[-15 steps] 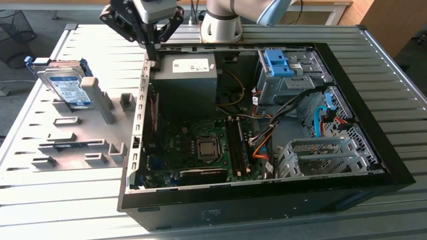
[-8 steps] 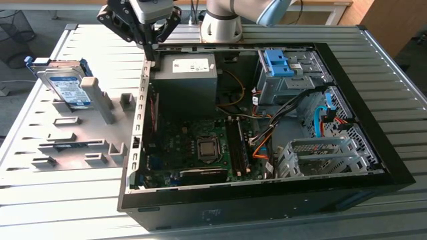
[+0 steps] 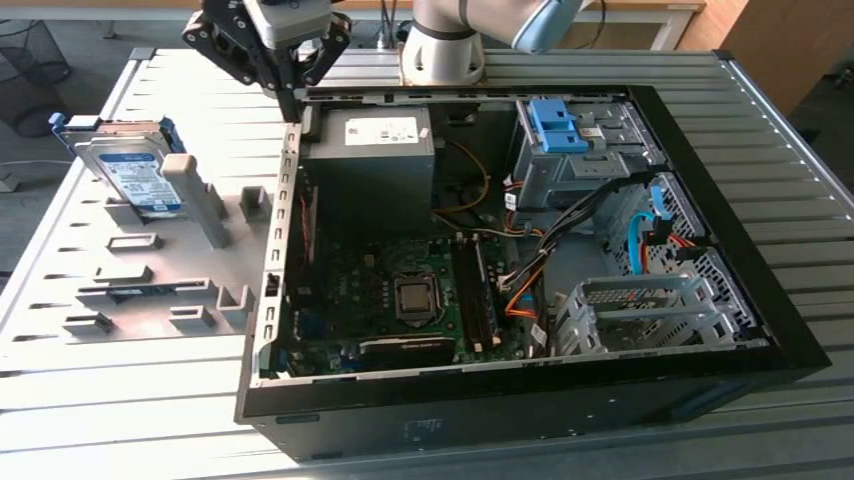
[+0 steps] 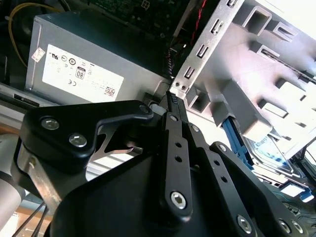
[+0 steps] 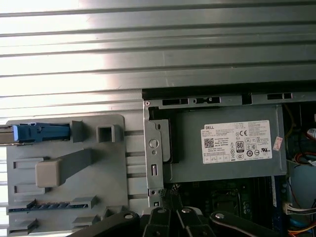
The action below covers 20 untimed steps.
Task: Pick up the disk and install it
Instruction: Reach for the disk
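I see gripper (image 3: 287, 105) pinched closed, empty, over PC case (image 3: 534, 420) corner beside power supply (image 3: 380, 150). Disk (image 3: 131, 172) upright in grey rack (image 3: 147, 290), well apart.

Silver disk (image 3: 134, 175) with blue rails, white-and-blue label; grey power supply (image 3: 378, 165).

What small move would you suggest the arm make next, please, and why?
Probably shift the gripper toward the exterior view's left, over the disk, opening on the way. Its fingers look shut and empty, and it hangs at the corner of the computer case beside the power supply. The disk stands on edge, untouched, in the grey holder.
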Available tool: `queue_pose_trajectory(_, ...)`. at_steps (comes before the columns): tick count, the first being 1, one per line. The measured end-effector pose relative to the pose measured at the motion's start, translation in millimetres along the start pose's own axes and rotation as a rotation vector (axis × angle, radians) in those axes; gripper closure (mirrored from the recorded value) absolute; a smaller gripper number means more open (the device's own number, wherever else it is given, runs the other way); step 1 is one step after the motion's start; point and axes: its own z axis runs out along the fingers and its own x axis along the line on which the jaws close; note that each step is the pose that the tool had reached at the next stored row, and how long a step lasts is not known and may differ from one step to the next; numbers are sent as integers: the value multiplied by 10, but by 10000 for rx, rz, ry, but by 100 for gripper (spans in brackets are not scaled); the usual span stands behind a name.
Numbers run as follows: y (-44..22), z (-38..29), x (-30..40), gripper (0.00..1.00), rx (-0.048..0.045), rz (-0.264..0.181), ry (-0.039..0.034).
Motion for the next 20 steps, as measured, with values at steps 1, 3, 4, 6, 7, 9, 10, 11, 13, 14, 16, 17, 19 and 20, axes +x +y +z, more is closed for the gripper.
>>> queue_pose_trajectory(1, 6, 0, 26, 89, 0, 0, 0)
queue_pose_trajectory(3, 24, 2, 76, 89, -1, -2, -1)
queue_pose_trajectory(4, 35, 2, 102, 89, 0, -1, 0)
queue_pose_trajectory(6, 53, 3, 153, 89, 0, 1, -1)
queue_pose_trajectory(7, 61, 4, 177, 89, 0, 0, 0)
queue_pose_trajectory(9, 73, 5, 225, 89, 0, -1, 1)
queue_pose_trajectory(10, 75, 6, 249, 89, 0, -1, 0)
queue_pose_trajectory(11, 75, 8, 279, 89, 0, 0, -1)
queue_pose_trajectory(13, 76, 11, 330, 89, 0, 0, 0)
queue_pose_trajectory(14, 78, 13, 354, 89, 0, 0, 0)
queue_pose_trajectory(16, 87, 17, 400, 89, 0, -1, 7)
queue_pose_trajectory(17, 92, 19, 422, 89, 1, 0, 14)
queue_pose_trajectory(19, 102, 25, 459, 89, 1, 2, 29)
queue_pose_trajectory(20, 107, 26, 477, 89, 1, 2, 39)
